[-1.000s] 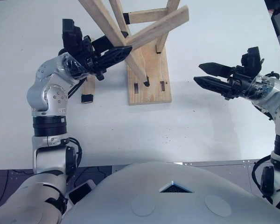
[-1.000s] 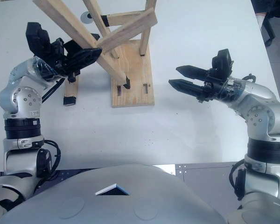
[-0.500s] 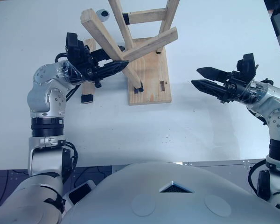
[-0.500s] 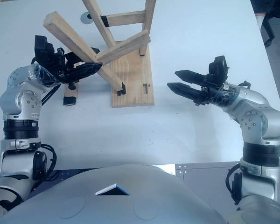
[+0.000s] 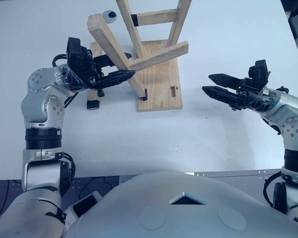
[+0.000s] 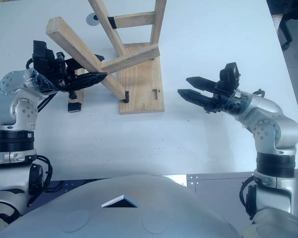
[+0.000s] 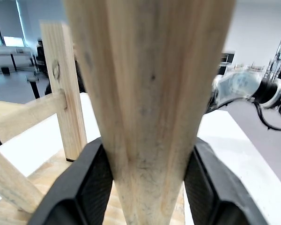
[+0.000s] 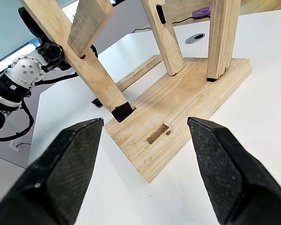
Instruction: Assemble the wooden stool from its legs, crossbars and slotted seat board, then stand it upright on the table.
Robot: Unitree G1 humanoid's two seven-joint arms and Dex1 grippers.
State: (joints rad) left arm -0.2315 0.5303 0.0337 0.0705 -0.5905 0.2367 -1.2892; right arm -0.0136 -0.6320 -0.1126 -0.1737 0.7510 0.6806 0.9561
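Note:
The slotted seat board lies flat on the white table. Two legs joined by a crossbar stand in its far end. My left gripper is shut on a third leg, which slants with a crossbar fixed to it. That leg's black-tipped foot touches the board at its near left slot. How deep it sits there cannot be told. The neighbouring slot is bare. In the left wrist view the fingers clamp the leg. My right gripper hovers open to the right of the board.
A loose wooden piece with a black end lies on the table left of the board, under my left gripper. A small grey disc sits at the far edge. Bare table surrounds the board on the near and right sides.
My left gripper has drawn back leftward and tipped the held leg lower. Its foot slid left along the board's near end. The right gripper shifted only slightly.

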